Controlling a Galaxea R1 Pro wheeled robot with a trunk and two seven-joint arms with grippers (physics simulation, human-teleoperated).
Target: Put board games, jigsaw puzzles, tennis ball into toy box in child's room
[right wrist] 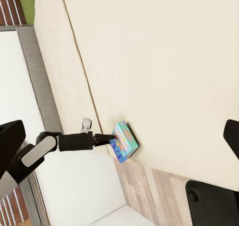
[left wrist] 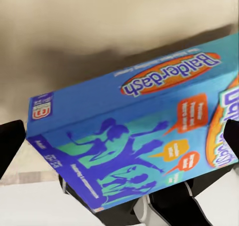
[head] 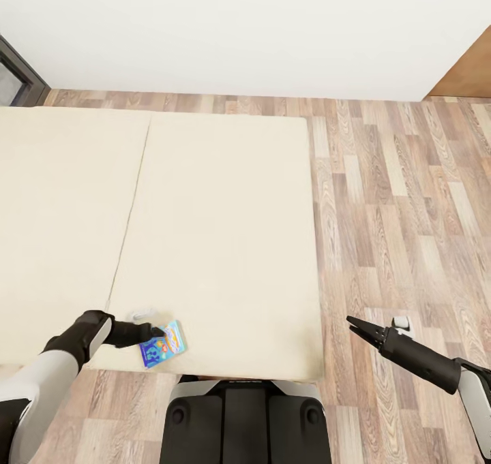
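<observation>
the light blue board game point(head: 162, 345) sits at the near edge of the bed point(head: 218, 232), looks like light stiff slick cardboard, so the left pincer point(head: 158, 330) closing across its thin edge seems right, while the right pincer point(head: 354, 324) hangs open and empty.

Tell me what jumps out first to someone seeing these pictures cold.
The light blue game box stands out most, a bright spot at the near edge of the big beige bed, with the left pincer open at its end. The left wrist view shows it close up, its lid reading Balderdash. Off to the right, the right pincer hangs open over the wooden floor, holding nothing.
</observation>
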